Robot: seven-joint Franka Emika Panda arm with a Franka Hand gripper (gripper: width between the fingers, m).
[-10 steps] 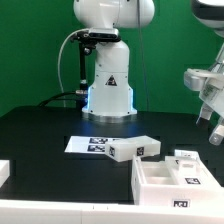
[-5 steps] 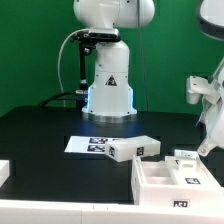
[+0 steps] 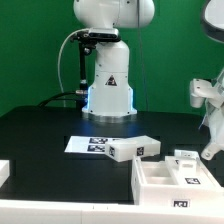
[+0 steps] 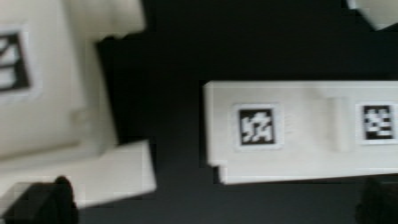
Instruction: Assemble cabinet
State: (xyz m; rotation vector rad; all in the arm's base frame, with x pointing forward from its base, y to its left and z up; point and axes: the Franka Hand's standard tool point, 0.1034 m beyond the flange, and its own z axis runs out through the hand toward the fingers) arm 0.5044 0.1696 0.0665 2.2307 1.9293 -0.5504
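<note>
Our claw (image 4: 214, 202) hovers wide open, holding nothing, over the tagged panel (image 4: 299, 150) just behind the open cabinet box (image 3: 160, 183) on the table (image 3: 40, 130), at the exterior view's right. We judge a pick is being lined up; next we must descend with the jaws straddling that panel.

Hand (image 3: 208, 148) pointing down, fingers (image 4: 39, 202) spread wide

Pincer (image 3: 209, 152) at the exterior view's right edge is lower than 1.0 s ago, tips now near the small tagged block (image 3: 187, 160).
</note>
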